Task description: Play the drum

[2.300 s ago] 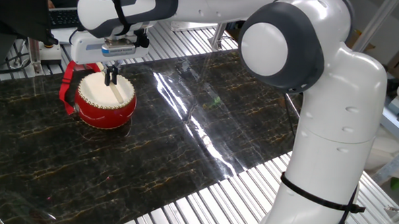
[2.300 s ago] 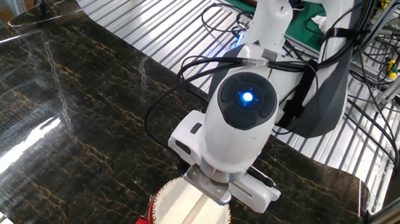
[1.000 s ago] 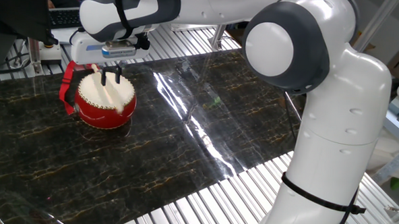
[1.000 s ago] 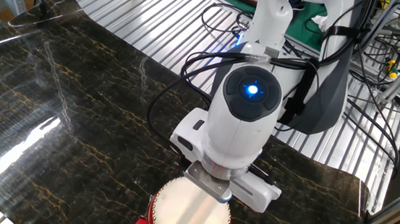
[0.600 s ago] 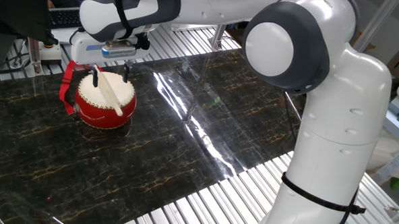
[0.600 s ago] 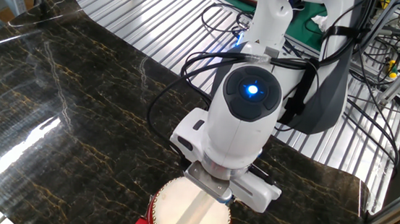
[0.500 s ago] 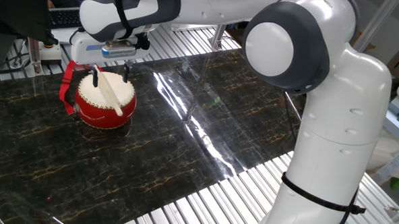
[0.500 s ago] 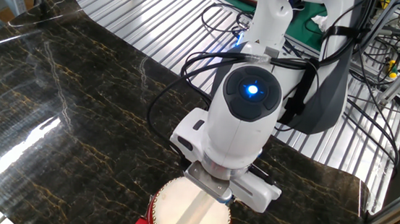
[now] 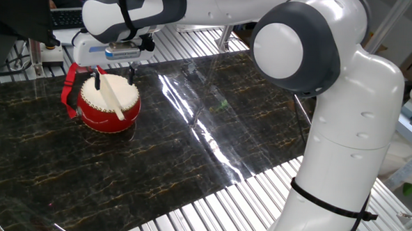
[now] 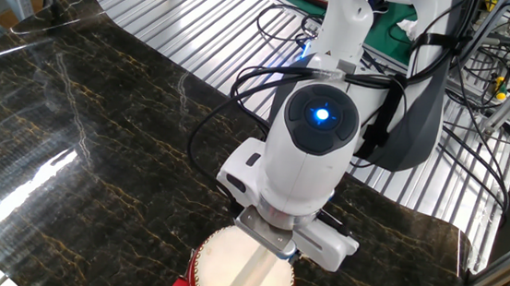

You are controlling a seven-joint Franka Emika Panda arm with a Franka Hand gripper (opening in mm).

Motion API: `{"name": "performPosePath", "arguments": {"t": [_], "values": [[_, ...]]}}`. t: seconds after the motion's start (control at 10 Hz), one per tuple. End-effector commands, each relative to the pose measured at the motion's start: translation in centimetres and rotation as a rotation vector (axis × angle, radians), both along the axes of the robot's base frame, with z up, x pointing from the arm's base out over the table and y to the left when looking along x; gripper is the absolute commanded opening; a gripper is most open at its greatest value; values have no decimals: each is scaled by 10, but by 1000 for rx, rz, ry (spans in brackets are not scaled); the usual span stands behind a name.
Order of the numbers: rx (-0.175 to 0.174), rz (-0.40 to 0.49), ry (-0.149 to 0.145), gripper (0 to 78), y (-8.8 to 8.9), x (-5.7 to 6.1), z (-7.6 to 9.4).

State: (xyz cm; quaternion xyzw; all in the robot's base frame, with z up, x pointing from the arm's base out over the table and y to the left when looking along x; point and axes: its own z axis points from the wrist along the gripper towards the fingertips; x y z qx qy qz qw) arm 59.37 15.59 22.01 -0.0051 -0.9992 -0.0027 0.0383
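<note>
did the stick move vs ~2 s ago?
Yes. The stick was level in the closed tool then; now it lies flat across the drum head, its lower end toward the near rim. The tool hangs open above it.

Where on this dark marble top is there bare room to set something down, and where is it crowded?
Bare: the marble top between the drum and the arm's white base, and in front of the drum. Crowded: the drum itself, with the stick lying on its head and the gripper open just above.
</note>
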Motion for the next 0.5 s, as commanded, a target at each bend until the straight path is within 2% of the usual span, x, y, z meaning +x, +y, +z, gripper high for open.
{"name": "performPosePath", "arguments": {"t": [0.1,0.3,0.4,0.5], "values": [[-17,52,58,775,-16,0,50],[-29,72,67,775,-26,1,56],[-58,101,71,775,-39,3,58],[-74,131,79,775,-48,4,58]]}}
